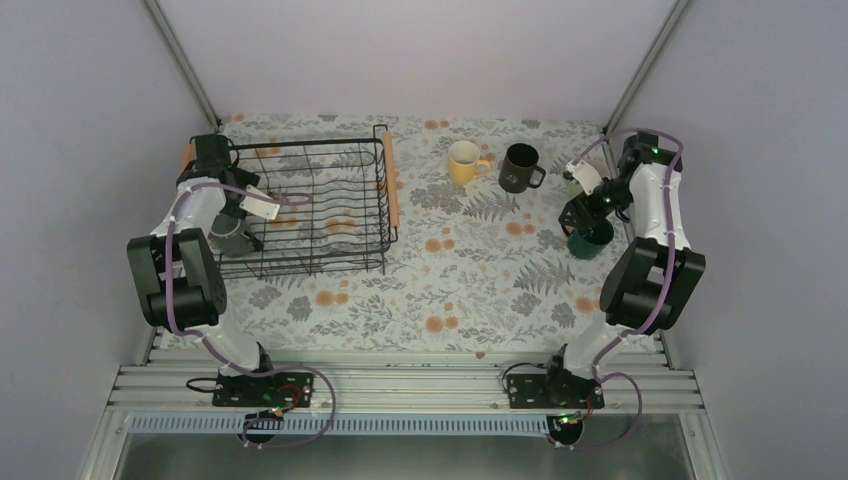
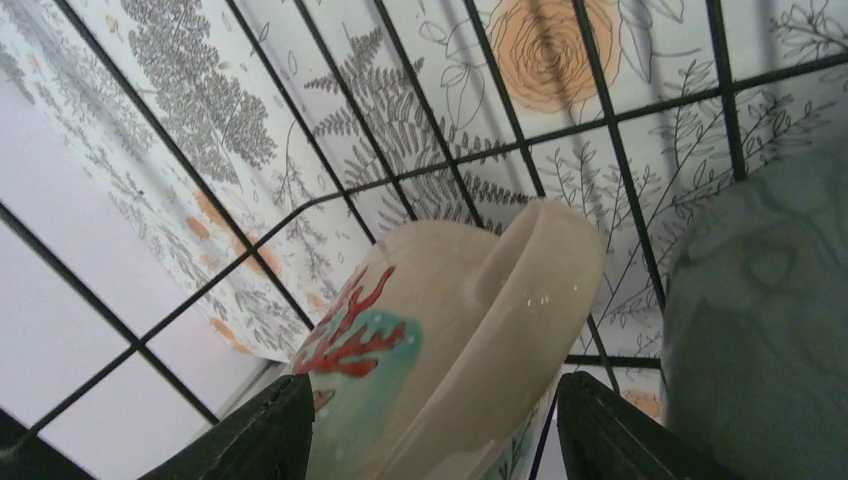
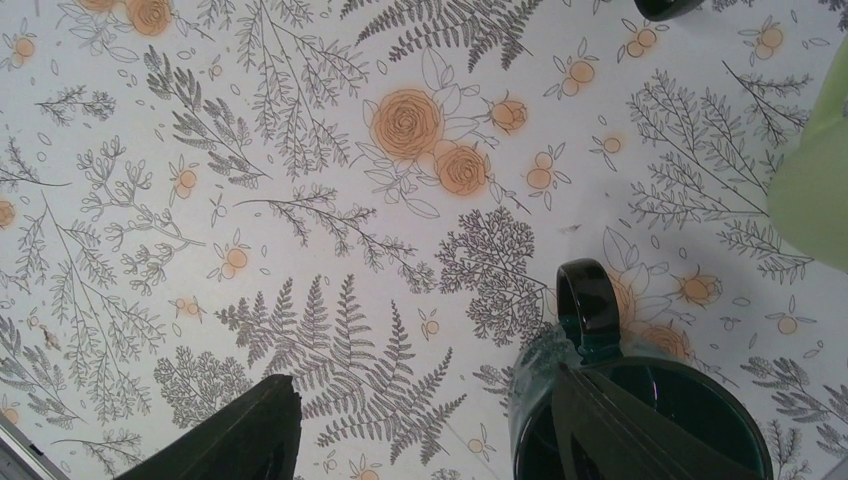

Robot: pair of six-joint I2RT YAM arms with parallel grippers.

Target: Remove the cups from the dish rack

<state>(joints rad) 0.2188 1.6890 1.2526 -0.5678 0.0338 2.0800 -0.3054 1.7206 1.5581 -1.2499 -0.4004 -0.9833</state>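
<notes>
Left hand (image 2: 432,388) hung released astride cream mug (image 2: 440,320) in dish rack's (image 1: 310,146) left part | risk: grey-green mug (image 2: 760,300) sat just beside, wires close; closing or lifting could knock or snag.

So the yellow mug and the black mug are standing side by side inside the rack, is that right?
Not quite. The yellow mug and the black mug do stand side by side, but they are outside the rack, on the table to its right. The top external view shows it.
</notes>
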